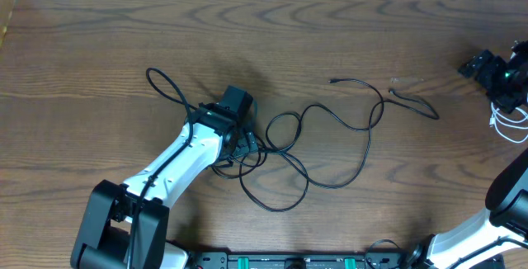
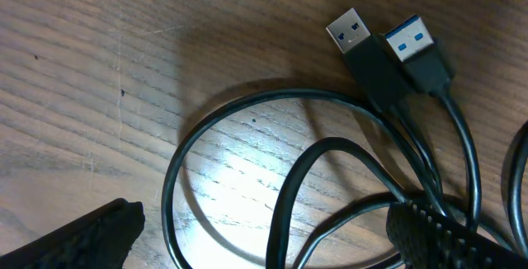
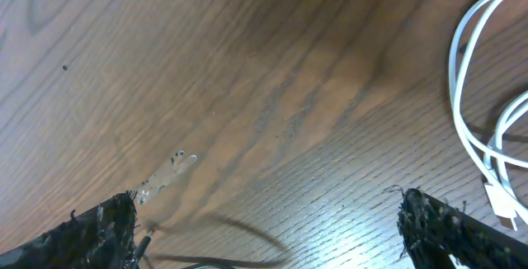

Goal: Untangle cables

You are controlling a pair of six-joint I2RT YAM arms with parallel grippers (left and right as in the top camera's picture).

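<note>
Noted at the near edge of the surface [image 1: 346, 21] the left arm base [image 1: 115, 228], with the white-cased left arm [image 1: 177, 166] reaching up and to the right from it.

Found the black cables [image 1: 262, 148] tangled just beyond that arm, left of centre, in several overlapping loops, the lowest sagging toward the near edge.

Recorded the left hand [image 2: 264, 248] poised directly over the left part of the tangle, jaws spread fully wide, gripping nothing. Saw its fingers [image 2: 78, 236] at the bottom corners of the wrist view, strands crossing between them.

Confirmed in the same view two USB plugs [image 2: 388, 50] lying side by side and touching, one with a blue insert, cords running back into the loops.

Logged one loop [image 1: 153, 73] thrown out to the far left of the hand, and a loose strand [image 1: 356, 82] trailing right past centre, ending in a small plug.

Located the white cable [image 1: 505, 126] at the right edge, apart from the black ones, gathered in narrow loops.

Found the right hand [image 1: 495, 75] just beyond it, jaws likewise fully wide, empty. Saw the white loops at the right margin of its wrist view and a black strand end at the bottom.

Cannot tell contact between the left hand and the surface.
</note>
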